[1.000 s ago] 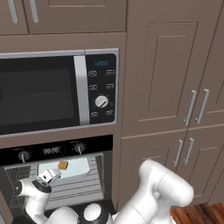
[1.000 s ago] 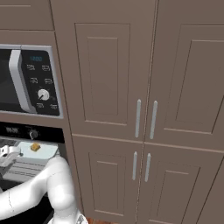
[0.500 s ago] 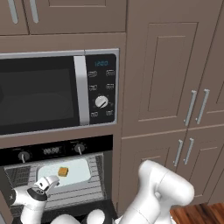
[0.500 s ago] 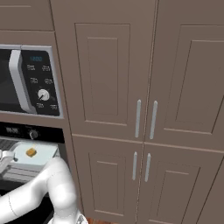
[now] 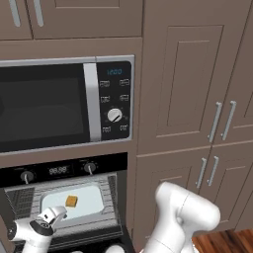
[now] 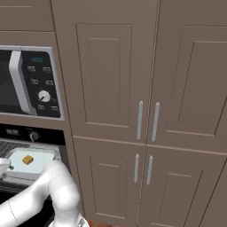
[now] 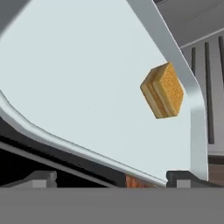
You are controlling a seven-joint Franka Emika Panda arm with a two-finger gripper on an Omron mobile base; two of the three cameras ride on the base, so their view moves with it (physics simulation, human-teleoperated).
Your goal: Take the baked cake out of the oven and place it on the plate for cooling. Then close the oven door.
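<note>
The black oven [image 5: 59, 170] stands open at the lower left, its grey inside showing. On a pale tray [image 5: 91, 197] inside lies the cake [image 5: 71, 200], a small golden-brown block. My gripper [image 5: 54, 213] hovers at the tray's front edge, just left of and below the cake, open and holding nothing. From the hand view the cake [image 7: 164, 91] rests near the tray's [image 7: 65, 78] right rim, well beyond my gripper [image 7: 113, 179], whose tips stand wide apart. From the right side the cake [image 6: 28, 159] sits right of the gripper [image 6: 3, 165]. The oven door is partly in view and the plate is out of view.
A silver-trimmed microwave [image 5: 49, 106] sits right above the oven. Tall brown cabinet doors [image 5: 188, 84] with silver handles fill the wall to the right. Dark rack bars [image 7: 209, 87] lie beside the tray.
The tray with the cake has slid forward out of the oven. My hand has sunk a little in front of it and stayed open.
</note>
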